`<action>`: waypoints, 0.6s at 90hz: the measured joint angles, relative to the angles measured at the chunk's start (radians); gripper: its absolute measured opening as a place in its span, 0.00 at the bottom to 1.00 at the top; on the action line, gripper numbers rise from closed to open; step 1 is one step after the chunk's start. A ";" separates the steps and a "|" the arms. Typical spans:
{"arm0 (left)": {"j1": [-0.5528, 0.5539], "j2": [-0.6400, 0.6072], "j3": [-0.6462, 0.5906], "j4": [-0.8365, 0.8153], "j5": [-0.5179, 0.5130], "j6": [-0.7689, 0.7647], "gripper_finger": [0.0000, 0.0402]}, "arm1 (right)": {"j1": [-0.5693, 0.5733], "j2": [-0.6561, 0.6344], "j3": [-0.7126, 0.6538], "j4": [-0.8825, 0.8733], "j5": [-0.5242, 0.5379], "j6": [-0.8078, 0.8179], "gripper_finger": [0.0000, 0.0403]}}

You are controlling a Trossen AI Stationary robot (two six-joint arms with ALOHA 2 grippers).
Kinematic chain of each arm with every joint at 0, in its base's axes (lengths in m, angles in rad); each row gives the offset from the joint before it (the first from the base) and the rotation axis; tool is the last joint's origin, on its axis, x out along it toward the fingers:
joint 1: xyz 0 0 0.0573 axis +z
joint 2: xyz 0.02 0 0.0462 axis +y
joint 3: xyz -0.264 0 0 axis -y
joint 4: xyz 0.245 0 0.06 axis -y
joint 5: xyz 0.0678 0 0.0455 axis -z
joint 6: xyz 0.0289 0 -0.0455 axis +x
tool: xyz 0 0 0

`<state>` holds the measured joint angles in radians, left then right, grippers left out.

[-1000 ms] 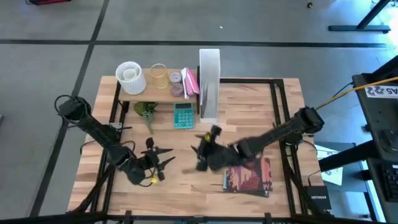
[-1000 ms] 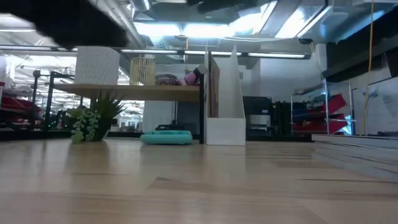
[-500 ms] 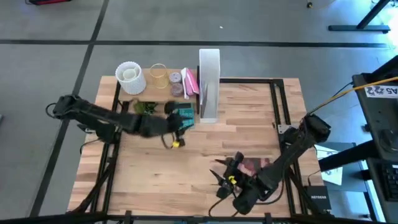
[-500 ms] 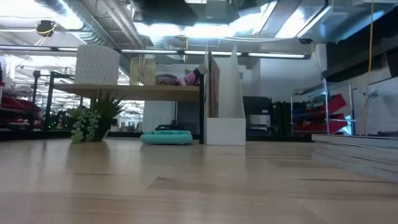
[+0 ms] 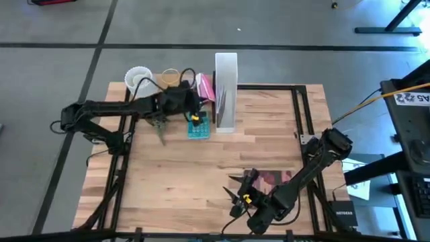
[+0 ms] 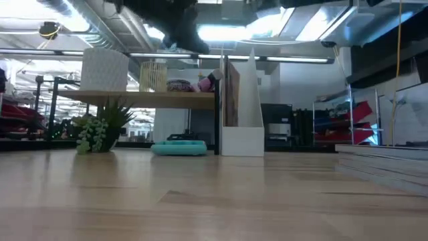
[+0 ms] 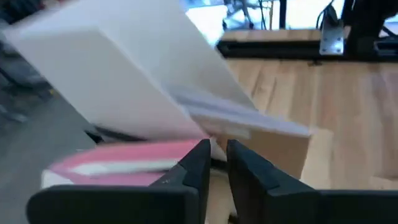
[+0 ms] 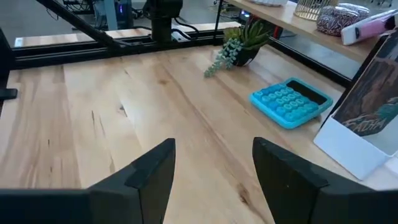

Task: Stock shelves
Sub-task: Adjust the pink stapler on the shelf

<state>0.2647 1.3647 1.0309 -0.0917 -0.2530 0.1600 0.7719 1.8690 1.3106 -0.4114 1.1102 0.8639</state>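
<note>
Light-wood worktop [image 5: 201,168] under bright ceiling lights, black rails along its edges.

Left jaws [image 7: 216,149] nearly together, nothing visible between them. Hanging over the 3 o'clock end of the small raised shelf [image 5: 151,102], close to a pink item [image 7: 118,163] and just short of the white file box [image 5: 226,87]. Directly outward: teal calculator [image 5: 198,128] on the worktop at the shelf's 6 o'clock side, small potted plant [image 5: 158,121] beside it under the plank. On the shelf, toward 9 o'clock: wire cup [image 5: 170,78], then white textured pot [image 5: 138,79].

Right jaws [image 8: 214,162] spread wide, empty, low at 5 o'clock on the worktop, pointed toward the shelf. Dark-red book [image 5: 277,183] lying flat just beside that arm, partly under it.

Probable step: settling or releasing goods at the shelf's file-box end with the left arm, book not yet stocked. Next move, likely: right jaws down onto a book edge. Calls for a firm pinch on a flat-lying cover, then an upright turn to slot it into the narrow file box at 12 o'clock without knocking the pink item.
</note>
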 joint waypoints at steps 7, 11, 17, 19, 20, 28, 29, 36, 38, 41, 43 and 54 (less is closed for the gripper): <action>0.003 0.001 0.000 -0.048 0.005 0.009 0.07 | 0.000 0.000 0.000 0.000 0.005 0.000 0.49; 0.001 0.008 0.000 -0.062 0.007 0.017 0.06 | 0.000 0.000 0.000 0.000 0.005 0.000 0.49; -0.003 0.021 0.000 -0.092 0.009 0.022 0.05 | -0.007 0.000 0.000 0.000 0.004 0.000 0.49; -0.004 0.028 0.000 -0.095 0.009 0.023 0.05 | -0.007 0.000 0.000 0.000 0.004 0.000 0.49; -0.004 0.031 0.000 -0.094 0.009 0.023 0.05 | -0.008 0.000 0.000 0.000 0.003 0.000 0.49; -0.004 0.059 0.000 -0.086 0.004 0.032 0.04 | -0.015 0.000 0.000 0.002 -0.001 0.001 0.49; -0.004 0.062 0.000 -0.082 0.002 0.033 0.04 | -0.015 0.000 0.000 0.003 -0.002 0.001 0.49; -0.004 0.080 0.000 -0.066 -0.046 0.032 0.04 | -0.015 0.000 0.000 0.008 -0.003 0.002 0.49; -0.004 0.085 0.000 -0.064 -0.070 0.028 0.04 | -0.015 0.000 0.000 0.010 -0.003 0.002 0.49; -0.004 0.087 0.000 -0.063 -0.102 0.019 0.04 | -0.015 0.000 0.000 0.012 -0.003 0.002 0.49; -0.004 0.088 0.000 -0.066 -0.121 0.011 0.04 | -0.014 0.000 0.000 0.013 -0.003 0.002 0.49; -0.004 0.087 0.000 -0.068 -0.151 -0.015 0.04 | -0.013 0.000 0.000 0.014 -0.003 0.002 0.49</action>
<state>0.2611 1.4521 1.0306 -0.1598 -0.4042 0.1450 0.7589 1.8690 1.3106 -0.3969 1.1075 0.8661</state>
